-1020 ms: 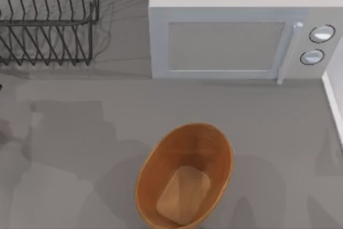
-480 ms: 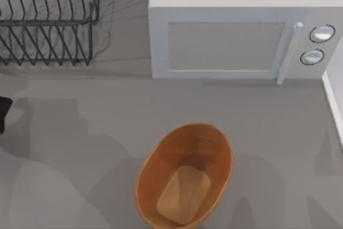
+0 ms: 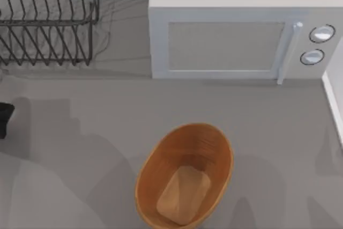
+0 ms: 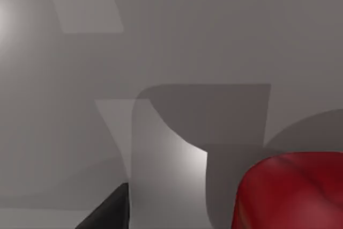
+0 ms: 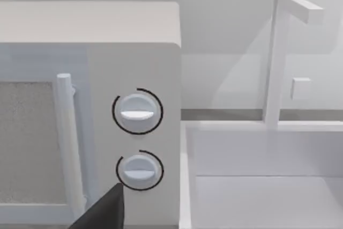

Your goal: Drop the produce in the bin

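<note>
Left gripper (image 3: 4, 117) — black, matte, angular finger (image 4: 107, 213)

A rendered kitchen counter is showing here: a white microwave (image 3: 236, 41) is standing at the upper right, a black wire dish rack (image 3: 48, 20) is sitting upper left, and a white sink (image 5: 262, 186) is lying beside the microwave

bin (image 3: 185, 178) front centre | microwave (image 3: 241, 30) behind it | wire rack (image 3: 48, 20) back left
</note>
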`<action>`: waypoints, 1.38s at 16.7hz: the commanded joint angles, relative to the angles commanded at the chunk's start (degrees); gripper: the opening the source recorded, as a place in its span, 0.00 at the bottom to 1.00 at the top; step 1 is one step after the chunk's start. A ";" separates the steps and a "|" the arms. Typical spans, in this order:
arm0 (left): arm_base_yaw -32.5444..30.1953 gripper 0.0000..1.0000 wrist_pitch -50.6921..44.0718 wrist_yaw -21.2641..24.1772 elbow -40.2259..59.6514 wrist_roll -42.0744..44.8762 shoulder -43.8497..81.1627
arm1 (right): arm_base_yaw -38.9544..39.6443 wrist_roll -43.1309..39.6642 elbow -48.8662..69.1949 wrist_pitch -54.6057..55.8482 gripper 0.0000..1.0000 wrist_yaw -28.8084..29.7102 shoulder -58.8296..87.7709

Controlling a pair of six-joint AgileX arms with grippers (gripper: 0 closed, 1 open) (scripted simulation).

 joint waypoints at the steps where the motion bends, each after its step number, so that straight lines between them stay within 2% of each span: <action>1: 0.00 0.77 0.00 0.00 0.00 0.00 0.00 | 0.00 0.00 0.00 0.00 1.00 0.00 0.00; 11: 0.00 0.02 0.00 0.00 0.00 0.00 0.00 | 0.00 0.00 0.00 0.00 1.00 0.00 0.00; 23: 0.28 0.00 -2.29 -0.66 2.41 0.42 -0.87 | 0.00 0.00 0.00 0.00 1.00 0.00 0.00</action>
